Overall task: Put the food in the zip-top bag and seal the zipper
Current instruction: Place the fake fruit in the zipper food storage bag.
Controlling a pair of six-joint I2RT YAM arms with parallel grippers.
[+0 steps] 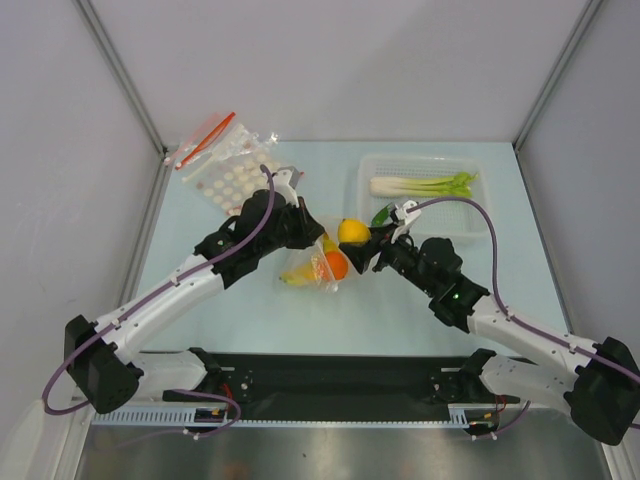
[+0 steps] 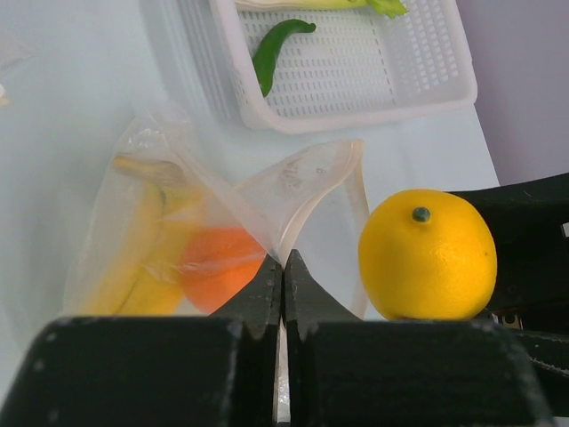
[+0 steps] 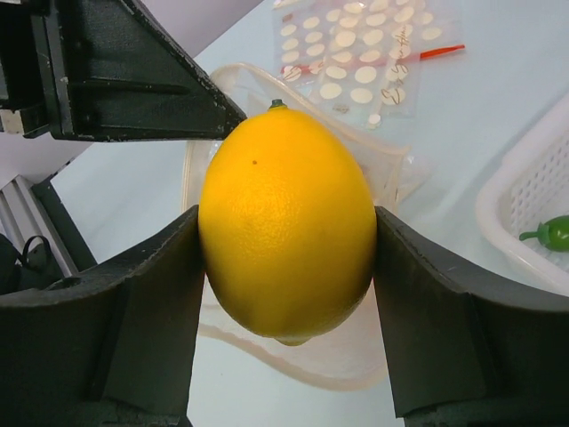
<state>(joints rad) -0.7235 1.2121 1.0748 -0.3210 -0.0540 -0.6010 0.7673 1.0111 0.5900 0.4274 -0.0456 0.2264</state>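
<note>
Lemon (image 3: 286, 236) is clamped btwn the two pads of my right gripper (image 3: 286, 222), one pad on each side, stem nub pointing away from me. It sits just right of the bag (image 1: 318, 268), at its mouth, not inside. The bag lies mid-table btwn my two arms, w/ the mouth gaping toward the right. My left gripper (image 2: 283, 267) has its fingers pressed together, w/ a fold of the bag's top edge pinched at the tips, holding that side up. The zipper (image 2: 359, 187), the pale strip round the mouth, is unsealed and curves in an open loop next to the lemon. Inside the bag are the banana (image 2: 142, 258), on the left, and the orange (image 2: 218, 267) beside it, nearer the mouth, both seen thru the film. Further right and far is the white mesh basket (image 1: 470, 225), w/ the leek (image 1: 420, 185) lying along its far side and the green curved veg (image 2: 271, 49) at its left near corner. Far left of the pale table (image 1: 250, 310), well apart from the bag, there's a heap of spare dotted bags (image 1: 220, 165) w/ a red strip on top.
</note>
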